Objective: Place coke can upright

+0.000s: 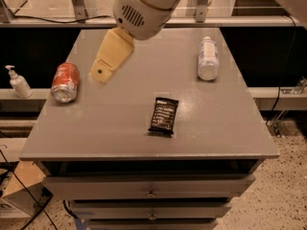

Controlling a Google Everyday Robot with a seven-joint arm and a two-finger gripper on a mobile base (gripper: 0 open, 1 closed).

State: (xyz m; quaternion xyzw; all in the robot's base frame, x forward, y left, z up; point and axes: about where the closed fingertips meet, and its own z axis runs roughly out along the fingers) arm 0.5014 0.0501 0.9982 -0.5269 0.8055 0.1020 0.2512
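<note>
The coke can [65, 82] lies on its side near the left edge of the grey table [120, 128], its silver end facing the front. My gripper [101, 74], with cream-coloured fingers, hangs above the table just to the right of the can and is apart from it. It holds nothing that I can see.
A clear plastic bottle [208, 59] with a white label lies on its side at the back right. A black snack wrapper [163, 116] lies flat in the middle front. A white pump bottle [18, 82] stands on a shelf left of the table. Drawers [149, 188] sit below the tabletop.
</note>
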